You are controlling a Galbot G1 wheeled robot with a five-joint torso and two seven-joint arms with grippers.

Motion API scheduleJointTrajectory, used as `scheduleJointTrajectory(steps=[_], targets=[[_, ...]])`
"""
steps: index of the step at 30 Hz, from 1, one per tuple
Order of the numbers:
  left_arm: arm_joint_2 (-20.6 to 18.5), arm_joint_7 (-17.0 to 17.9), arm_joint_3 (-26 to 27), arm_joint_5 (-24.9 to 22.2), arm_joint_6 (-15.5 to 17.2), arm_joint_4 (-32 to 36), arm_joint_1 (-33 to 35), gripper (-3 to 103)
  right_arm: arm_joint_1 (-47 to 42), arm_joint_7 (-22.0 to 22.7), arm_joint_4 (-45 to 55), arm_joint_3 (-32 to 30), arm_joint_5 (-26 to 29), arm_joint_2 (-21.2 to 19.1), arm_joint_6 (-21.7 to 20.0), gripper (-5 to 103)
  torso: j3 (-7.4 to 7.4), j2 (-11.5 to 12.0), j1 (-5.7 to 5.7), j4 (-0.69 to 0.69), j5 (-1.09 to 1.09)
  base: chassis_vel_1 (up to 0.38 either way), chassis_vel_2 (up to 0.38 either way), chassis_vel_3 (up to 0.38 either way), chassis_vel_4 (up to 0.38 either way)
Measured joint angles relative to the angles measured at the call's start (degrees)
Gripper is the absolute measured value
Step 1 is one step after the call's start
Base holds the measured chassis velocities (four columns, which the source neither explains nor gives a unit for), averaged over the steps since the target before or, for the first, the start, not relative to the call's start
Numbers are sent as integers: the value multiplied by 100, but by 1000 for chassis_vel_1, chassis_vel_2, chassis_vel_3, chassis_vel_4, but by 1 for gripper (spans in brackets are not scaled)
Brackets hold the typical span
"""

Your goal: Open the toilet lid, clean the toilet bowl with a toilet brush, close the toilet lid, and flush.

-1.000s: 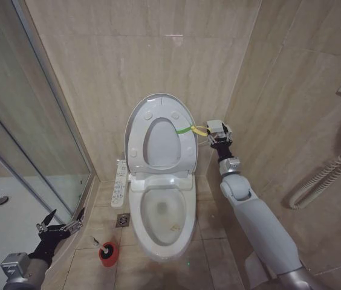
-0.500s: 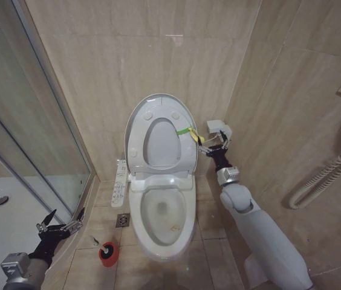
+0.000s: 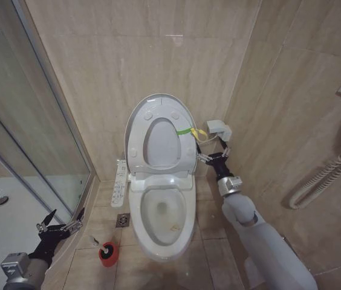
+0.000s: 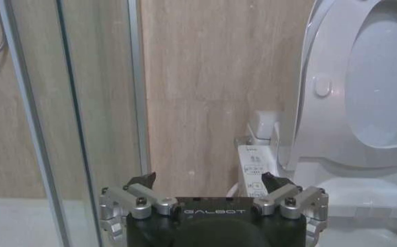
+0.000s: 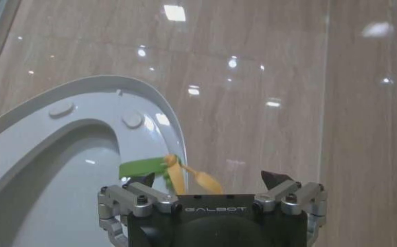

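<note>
The toilet lid point(image 3: 159, 130) stands open, the right hand point(image 3: 214, 158) released beside its strap point(image 3: 184, 130); the left hand point(image 3: 60, 228) waits open near the unused toilet brush point(image 3: 106, 251), with scrubbing, closing and flushing left.

Smooth grey-white arm shells, silver wrist rings, black wrists. Black tool point(image 5: 211, 181) bodies marked GALBOT, silver screwed knuckles, black pointed fingertips point(image 4: 145, 179).

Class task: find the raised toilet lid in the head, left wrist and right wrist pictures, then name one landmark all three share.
Head view: toilet lid upright against the wall, centre.
Left wrist view: toilet lid at the right edge, beyond the left gripper.
Right wrist view: toilet lid at lower left, yellow-green strap at its rim.
Shared landmark: beige tiled wall.
</note>
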State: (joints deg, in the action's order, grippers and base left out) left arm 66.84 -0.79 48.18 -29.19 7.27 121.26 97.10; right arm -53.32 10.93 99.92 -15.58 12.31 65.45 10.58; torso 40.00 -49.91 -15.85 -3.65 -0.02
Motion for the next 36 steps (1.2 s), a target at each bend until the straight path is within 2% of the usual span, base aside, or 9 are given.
scheduleJointTrajectory(steps=[9,14,23,36], targets=[[0,0,0,0,0,0,0,100,-484,322,201,-174,-11,269,-91,99,0,0,0,0,0,0,0,0,0],[0,0,0,0,0,0,0,100,-713,518,184,-302,-216,371,-139,99,0,0,0,1,0,0,0,0,0],[0,0,0,0,0,0,0,100,-1069,532,86,-577,-402,465,-43,99,0,0,0,1,0,0,0,0,0],[0,0,0,0,0,0,0,100,-1899,605,237,-995,-699,1071,42,100,0,0,0,1,0,0,0,0,0]])
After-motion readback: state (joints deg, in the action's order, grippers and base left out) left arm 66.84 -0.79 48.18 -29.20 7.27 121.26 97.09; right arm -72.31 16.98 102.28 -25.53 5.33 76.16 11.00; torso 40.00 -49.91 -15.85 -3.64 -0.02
